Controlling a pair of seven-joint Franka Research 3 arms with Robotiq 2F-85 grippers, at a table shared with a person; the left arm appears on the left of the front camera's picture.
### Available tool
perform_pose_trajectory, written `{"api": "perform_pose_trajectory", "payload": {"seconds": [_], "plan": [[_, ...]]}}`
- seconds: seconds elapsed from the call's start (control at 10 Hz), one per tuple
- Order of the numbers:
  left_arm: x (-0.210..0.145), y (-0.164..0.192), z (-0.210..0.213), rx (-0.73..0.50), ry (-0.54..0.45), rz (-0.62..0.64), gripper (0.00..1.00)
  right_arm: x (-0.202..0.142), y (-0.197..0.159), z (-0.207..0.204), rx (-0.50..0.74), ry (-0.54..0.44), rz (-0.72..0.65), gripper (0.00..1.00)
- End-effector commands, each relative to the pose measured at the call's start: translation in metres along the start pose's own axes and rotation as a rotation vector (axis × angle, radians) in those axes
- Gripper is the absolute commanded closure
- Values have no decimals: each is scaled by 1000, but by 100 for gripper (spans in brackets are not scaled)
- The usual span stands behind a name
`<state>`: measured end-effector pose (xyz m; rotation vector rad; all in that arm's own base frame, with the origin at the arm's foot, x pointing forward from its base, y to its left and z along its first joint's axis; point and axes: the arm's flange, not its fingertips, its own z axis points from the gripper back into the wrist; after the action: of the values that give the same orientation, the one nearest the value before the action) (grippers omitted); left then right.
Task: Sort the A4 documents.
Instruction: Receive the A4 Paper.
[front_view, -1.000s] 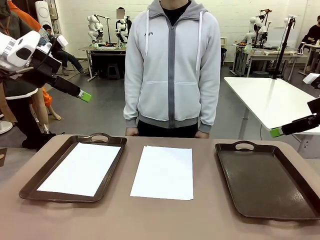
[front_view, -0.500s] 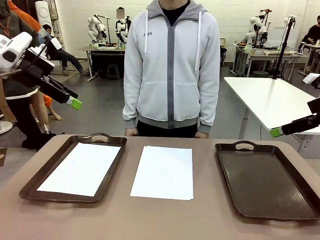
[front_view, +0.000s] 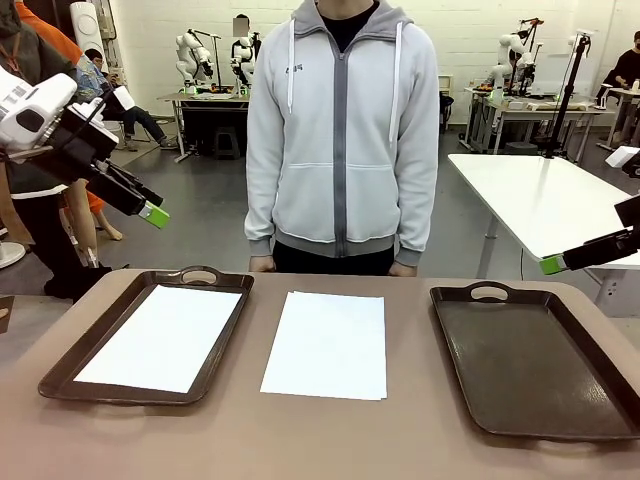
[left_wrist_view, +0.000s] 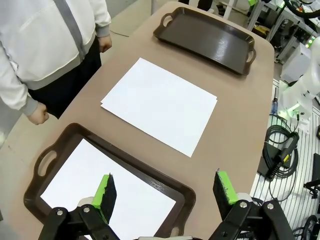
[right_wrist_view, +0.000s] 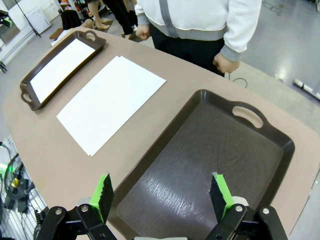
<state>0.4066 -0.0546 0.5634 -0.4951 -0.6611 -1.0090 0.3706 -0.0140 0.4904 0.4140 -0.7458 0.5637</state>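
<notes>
**Both grippers raised, jaws wide apart**

The left arm (front_view: 45, 110) comes in high at the left side. Its left gripper (front_view: 153, 213) slants down and to the right, fingers spread and empty. The right gripper (front_view: 552, 264) reaches in at the right edge, lower, pointing left, fingers spread and empty.

Right gripper (front_view: 550, 265) mostly off-frame.

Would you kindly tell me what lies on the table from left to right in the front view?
left brown tray holding an A4 sheet → loose A4 documents lying flat in the middle → right brown tray, with nothing in it.
</notes>
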Motion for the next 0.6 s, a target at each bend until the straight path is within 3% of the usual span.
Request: {"api": "perform_pose_trajectory", "payload": {"seconds": [0.0, 0.2, 0.3, 0.5], "plan": [[5, 2, 0, 4, -16, 10, 0, 0, 0, -2, 23, -11, -4, 0], [11, 4, -2, 2, -11, 102, 0, 0, 0, -2, 23, -11, -4, 0], [2, -1, -1, -1, -7, 17, 0, 0, 0, -2, 23, -11, -4, 0], [2, -1, -1, -1, -7, 17, 0, 0, 0, -2, 23, -11, -4, 0]]}}
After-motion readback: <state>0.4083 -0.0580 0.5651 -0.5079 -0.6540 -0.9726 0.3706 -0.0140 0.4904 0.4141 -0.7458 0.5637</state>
